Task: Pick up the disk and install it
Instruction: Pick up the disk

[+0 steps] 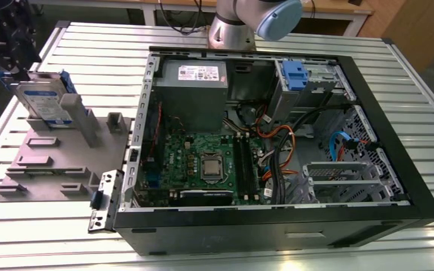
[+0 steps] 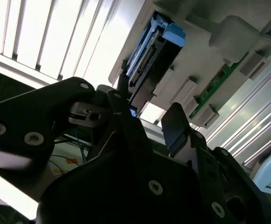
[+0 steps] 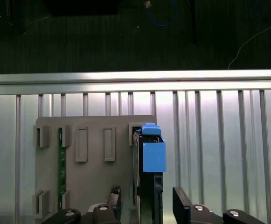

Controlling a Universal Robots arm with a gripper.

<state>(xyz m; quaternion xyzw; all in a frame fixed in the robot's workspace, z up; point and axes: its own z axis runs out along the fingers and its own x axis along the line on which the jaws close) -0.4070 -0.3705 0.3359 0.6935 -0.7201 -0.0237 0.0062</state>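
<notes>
Released black gripper (image 3: 147, 195) straddles the upright silver-grey disk (image 1: 42, 101) in its blue plastic frame, at ten o'clock from the open black computer case (image 1: 277, 228)

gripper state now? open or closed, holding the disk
Gripper: open, straddling the disk that stands on edge in the grey holder, gaps on both sides, not holding it.

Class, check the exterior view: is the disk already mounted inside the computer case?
No, the disk stands upright in the grey holder on the table, outside the computer case.
</notes>
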